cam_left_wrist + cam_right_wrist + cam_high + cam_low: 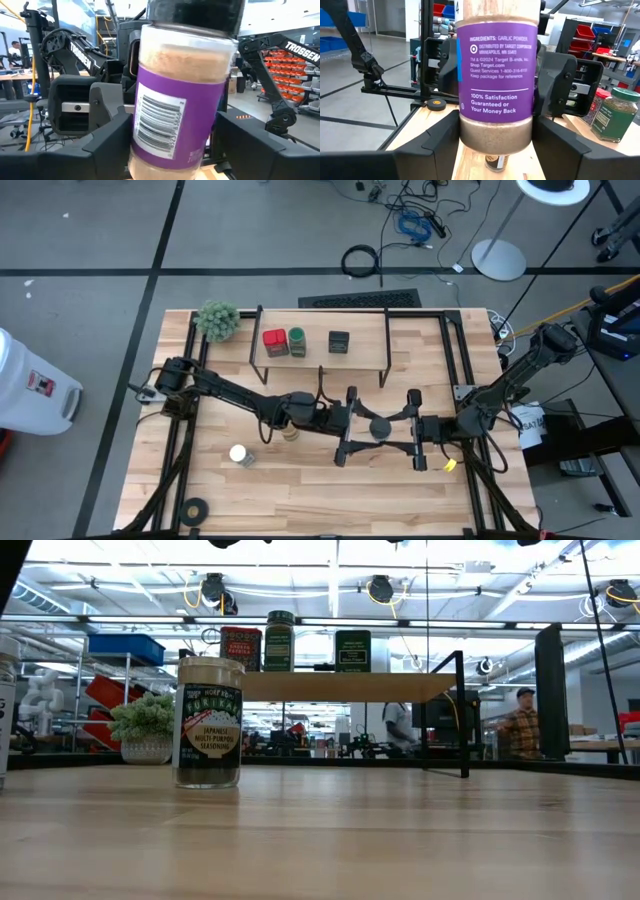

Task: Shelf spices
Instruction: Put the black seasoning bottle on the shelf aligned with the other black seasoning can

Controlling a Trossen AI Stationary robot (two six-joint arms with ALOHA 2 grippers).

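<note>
A clear spice jar (380, 427) with a purple label and a dark lid hangs upright above the middle of the table, between my two grippers, which face each other. My right gripper (398, 428) comes from the table's right and is shut on the jar (497, 85). My left gripper (362, 425) comes from the left and is open, its fingers close on either side of the jar (180, 100). On the shelf (340, 686) stand a red tin (274, 340), a green-lidded jar (297, 341) and a dark square tin (339, 341). My right gripper pinches the lower part of the jar's body (467, 125) between its two fingers, one on each side. The fingers lie level and come from the table's right side. The jar stands upright in the hold, lifted clear of the table.
A seasoning jar (208, 722) stands on the table under my left arm, and a white-lidded jar (240, 454) nearer the front left. A fuzzy green plant ball (217, 319) sits at the far left beside the shelf. A black tape roll (194, 507) lies at the front left.
</note>
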